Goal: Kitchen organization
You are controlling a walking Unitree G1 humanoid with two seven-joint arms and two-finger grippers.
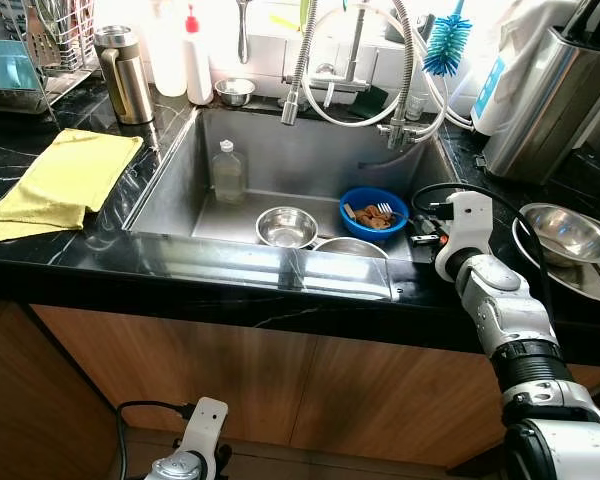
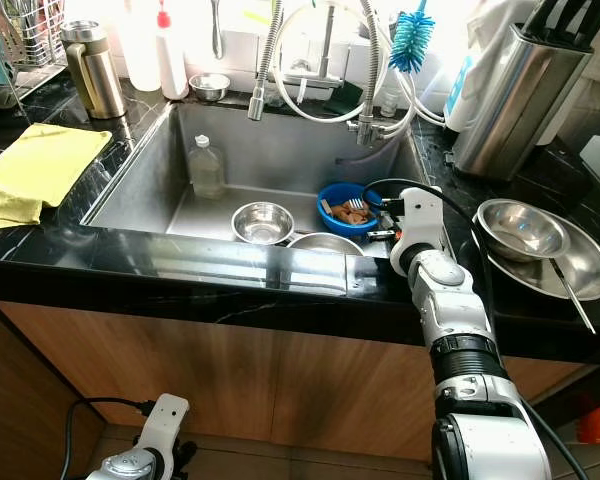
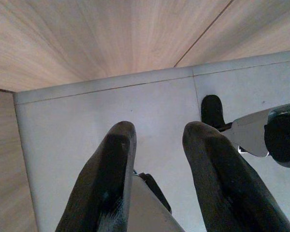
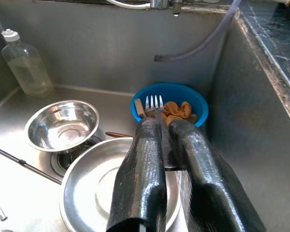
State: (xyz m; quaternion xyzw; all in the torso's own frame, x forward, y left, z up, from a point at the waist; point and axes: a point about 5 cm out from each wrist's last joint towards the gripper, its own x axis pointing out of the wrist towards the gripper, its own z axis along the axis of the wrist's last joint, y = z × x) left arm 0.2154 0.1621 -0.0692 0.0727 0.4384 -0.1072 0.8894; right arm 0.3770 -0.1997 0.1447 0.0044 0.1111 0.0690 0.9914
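Right hand (image 4: 160, 126) clamped on fork (image 4: 154, 105), held over blue bowl (image 4: 170, 102) in sink (image 1: 280, 160). Left hand (image 3: 154, 145) hung idle, fingers apart.

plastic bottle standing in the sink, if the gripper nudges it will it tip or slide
The bottle stands upright, tall and narrow, on smooth steel, so a high push would likely tip it. It looks clear and partly filled, so probably light. It is in the sink corner near the walls, which may catch it. A wet surface could make it slippery.
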